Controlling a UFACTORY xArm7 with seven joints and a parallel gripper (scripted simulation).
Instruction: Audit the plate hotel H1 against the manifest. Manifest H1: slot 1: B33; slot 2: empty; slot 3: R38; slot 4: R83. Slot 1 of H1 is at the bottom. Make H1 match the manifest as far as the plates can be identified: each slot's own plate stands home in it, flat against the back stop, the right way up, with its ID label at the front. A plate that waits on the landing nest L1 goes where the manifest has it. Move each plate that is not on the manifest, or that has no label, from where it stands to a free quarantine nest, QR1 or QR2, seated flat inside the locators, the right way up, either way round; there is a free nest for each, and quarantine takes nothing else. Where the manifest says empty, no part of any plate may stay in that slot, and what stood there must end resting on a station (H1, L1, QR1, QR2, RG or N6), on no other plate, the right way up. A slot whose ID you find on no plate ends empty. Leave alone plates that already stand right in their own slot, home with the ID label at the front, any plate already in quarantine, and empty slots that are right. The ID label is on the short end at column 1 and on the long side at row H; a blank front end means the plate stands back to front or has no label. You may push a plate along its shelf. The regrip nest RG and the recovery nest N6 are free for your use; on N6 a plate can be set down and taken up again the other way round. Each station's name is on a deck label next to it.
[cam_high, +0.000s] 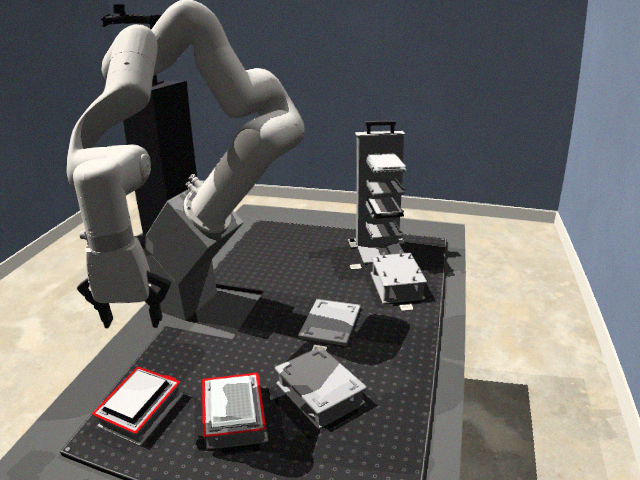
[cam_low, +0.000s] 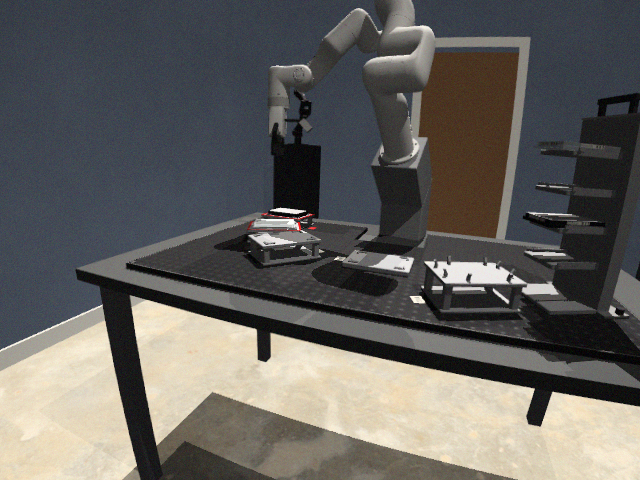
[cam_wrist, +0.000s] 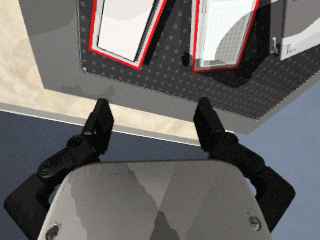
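Observation:
My gripper (cam_high: 129, 308) is open and empty, high above the deck's left edge, up and away from the two red-framed quarantine nests; it also shows in the wrist view (cam_wrist: 152, 120) and the exterior view (cam_low: 275, 135). The left quarantine nest (cam_high: 136, 398) holds a plate with a white top on a dark base (cam_wrist: 127, 30). The right quarantine nest (cam_high: 232, 403) holds a clear gridded plate (cam_wrist: 225, 32). The plate hotel H1 (cam_high: 381, 188) stands at the back right. A white plate (cam_high: 385, 163) sits in its top slot and a dark plate (cam_high: 385, 205) in the third shelf from the top. The other two shelves look empty.
A raised nest with pins (cam_high: 398, 276) stands in front of the hotel. A flat nest (cam_high: 330, 320) lies mid-deck. A raised block nest (cam_high: 320, 390) stands right of the quarantine nests. A black tower (cam_high: 157, 149) stands behind the arm's base.

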